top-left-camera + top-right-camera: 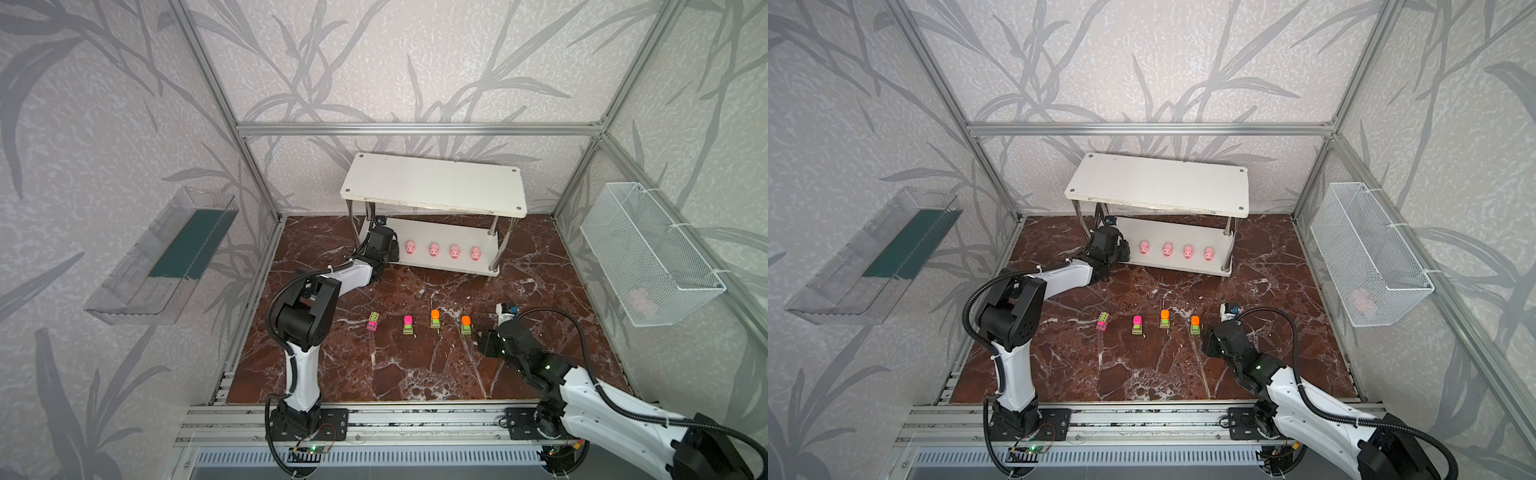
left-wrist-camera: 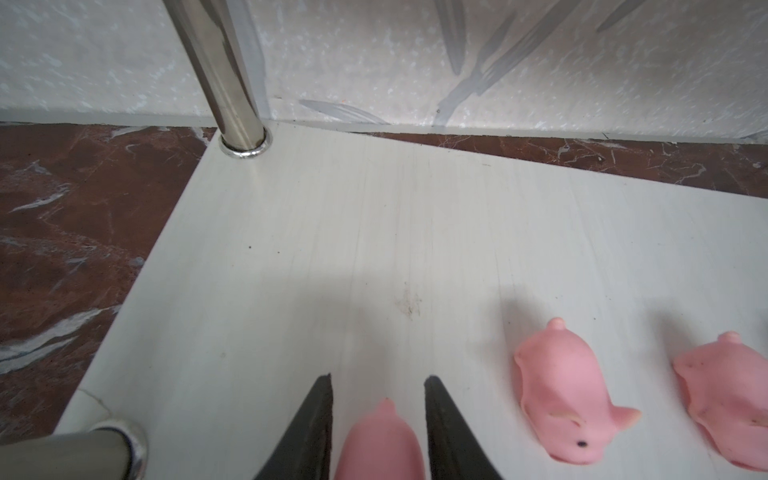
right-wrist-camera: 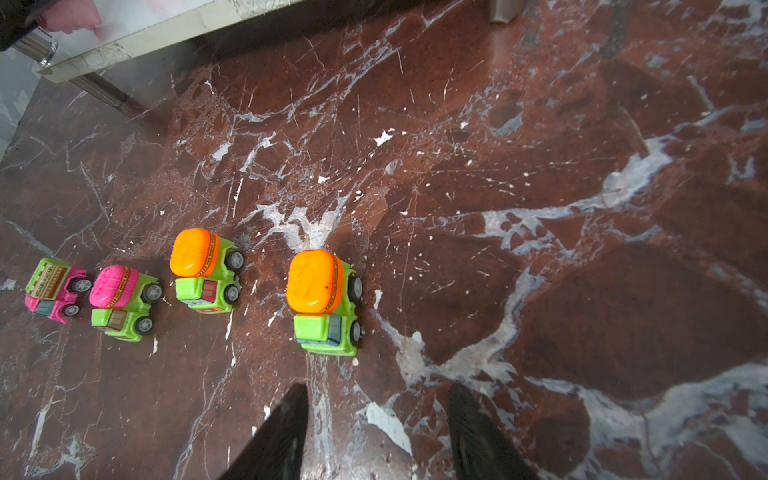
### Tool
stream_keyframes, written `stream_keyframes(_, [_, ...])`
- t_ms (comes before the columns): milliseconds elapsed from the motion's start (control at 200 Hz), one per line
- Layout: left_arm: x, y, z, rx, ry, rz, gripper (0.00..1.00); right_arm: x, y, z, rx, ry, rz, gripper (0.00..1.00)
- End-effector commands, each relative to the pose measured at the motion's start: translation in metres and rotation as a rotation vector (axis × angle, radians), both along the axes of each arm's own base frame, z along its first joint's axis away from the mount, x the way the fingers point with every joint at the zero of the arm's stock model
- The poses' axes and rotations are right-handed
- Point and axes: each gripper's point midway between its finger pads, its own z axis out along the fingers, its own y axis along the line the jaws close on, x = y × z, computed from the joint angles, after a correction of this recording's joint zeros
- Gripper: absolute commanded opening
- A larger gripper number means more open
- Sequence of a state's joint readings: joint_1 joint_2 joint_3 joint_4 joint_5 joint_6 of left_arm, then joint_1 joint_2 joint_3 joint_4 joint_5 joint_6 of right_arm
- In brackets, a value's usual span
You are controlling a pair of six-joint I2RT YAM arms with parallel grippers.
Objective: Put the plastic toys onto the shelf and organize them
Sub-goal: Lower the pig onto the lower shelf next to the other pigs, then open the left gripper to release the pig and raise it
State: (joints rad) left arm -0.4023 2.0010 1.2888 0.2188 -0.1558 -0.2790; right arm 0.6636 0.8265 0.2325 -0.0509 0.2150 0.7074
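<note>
Four pigs (image 1: pixel 434 249) line the lower board (image 1: pixel 440 266) of the shelf (image 1: pixel 432 183). At its left end the left end effector (image 2: pixel 379 377) pinches a fifth pig (image 2: pixel 380 444), whose front is cut off. Four cars (image 1: pixel 435 318) are left on the bench (image 1: pixel 415 374), with the right end effector (image 3: pixel 378 384) spread and empty beside them. A pink blur in the basket (image 1: pixel 648 257) is unreadable.

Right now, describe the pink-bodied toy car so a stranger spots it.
On the marble tabletop before the white shelf, four toy cars form a row. It is the left-end car: pink body, green top, askew; the rest are green-bodied.
</note>
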Motion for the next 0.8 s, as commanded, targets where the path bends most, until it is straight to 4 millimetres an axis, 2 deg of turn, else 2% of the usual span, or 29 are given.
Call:
stream_keyframes(0, [0.013,0.002,0.006,0.012,-0.035,0.009,0.36,0.003,0.002,0.004,0.013,-0.012,-0.001,0.55])
stream_keyframes(280, [0.020,0.001,0.005,-0.004,-0.052,0.025,0.36,0.002,0.000,0.003,0.010,-0.009,-0.006,0.55])
stream_keyframes(605, [0.017,0.003,-0.003,-0.006,-0.045,0.029,0.35,0.003,0.002,-0.001,0.013,0.002,-0.005,0.55])
stream_keyframes(795, [0.024,0.001,0.000,-0.014,-0.056,0.037,0.34,0.003,0.002,-0.002,0.015,0.005,-0.006,0.55])
